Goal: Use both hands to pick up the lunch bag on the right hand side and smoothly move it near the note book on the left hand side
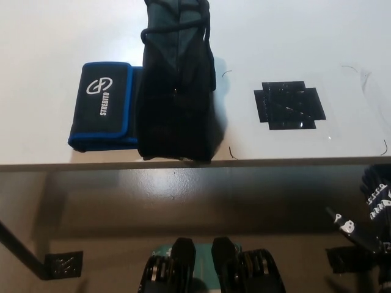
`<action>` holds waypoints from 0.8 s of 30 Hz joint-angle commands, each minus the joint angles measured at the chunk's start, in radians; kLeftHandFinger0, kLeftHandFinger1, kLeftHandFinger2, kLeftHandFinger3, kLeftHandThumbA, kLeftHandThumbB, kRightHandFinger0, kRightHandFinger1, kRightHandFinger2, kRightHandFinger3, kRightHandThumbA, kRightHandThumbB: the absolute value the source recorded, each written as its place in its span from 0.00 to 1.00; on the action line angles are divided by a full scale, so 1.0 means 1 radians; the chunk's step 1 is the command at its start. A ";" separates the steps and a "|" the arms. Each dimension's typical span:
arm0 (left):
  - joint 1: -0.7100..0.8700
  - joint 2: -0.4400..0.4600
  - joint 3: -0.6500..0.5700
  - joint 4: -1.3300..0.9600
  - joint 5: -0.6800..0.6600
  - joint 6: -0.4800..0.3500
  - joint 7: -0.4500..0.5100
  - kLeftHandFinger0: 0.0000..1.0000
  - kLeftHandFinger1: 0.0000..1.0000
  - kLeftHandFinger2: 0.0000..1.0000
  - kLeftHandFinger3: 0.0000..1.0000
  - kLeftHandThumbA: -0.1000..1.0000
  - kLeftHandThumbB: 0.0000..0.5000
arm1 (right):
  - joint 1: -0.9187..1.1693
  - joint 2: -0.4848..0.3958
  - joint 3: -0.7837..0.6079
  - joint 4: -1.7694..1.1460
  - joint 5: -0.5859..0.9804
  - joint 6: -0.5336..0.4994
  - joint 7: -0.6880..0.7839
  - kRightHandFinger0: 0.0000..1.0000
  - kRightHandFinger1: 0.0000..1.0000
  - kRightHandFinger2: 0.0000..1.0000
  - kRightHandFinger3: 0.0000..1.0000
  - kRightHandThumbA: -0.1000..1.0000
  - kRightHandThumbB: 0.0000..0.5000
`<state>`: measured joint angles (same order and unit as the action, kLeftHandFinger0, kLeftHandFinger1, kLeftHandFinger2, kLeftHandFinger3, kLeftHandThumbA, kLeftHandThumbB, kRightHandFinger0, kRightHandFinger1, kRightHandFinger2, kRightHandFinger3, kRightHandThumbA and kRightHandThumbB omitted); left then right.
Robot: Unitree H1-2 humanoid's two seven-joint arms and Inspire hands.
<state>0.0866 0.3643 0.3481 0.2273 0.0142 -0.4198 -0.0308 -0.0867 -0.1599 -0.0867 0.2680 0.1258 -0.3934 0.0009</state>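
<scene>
Head view: a white table [55, 30] ends in a front edge, with dark floor below. The black lunch bag [176, 91] stands touching and partly overlapping the blue-edged note book [102, 105], so the placing looks done. The right hand [372, 210] hangs below the table edge, well to the right of the bag and holding nothing; whether its fingers are apart cannot be told. The left hand is out of view. A black tape cross [289, 104] lies between the hand and the bag; nothing obstructs.
</scene>
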 commanded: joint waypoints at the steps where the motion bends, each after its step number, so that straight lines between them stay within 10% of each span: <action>1: -0.008 0.017 0.010 -0.006 0.017 -0.050 0.054 1.00 1.00 1.00 1.00 1.00 0.36 | -0.039 -0.012 -0.014 -0.002 0.000 -0.077 0.027 1.00 1.00 1.00 1.00 1.00 0.15; 24: -0.002 0.038 -0.029 0.004 0.073 -0.050 0.118 1.00 1.00 1.00 1.00 1.00 0.40 | -0.043 0.000 -0.034 0.002 0.006 -0.077 0.039 1.00 1.00 1.00 1.00 1.00 0.17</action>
<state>0.0865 0.3667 0.3210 0.2484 0.0678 -0.4336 0.0415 -0.1013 -0.1559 -0.1068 0.2783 0.1272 -0.4149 0.0214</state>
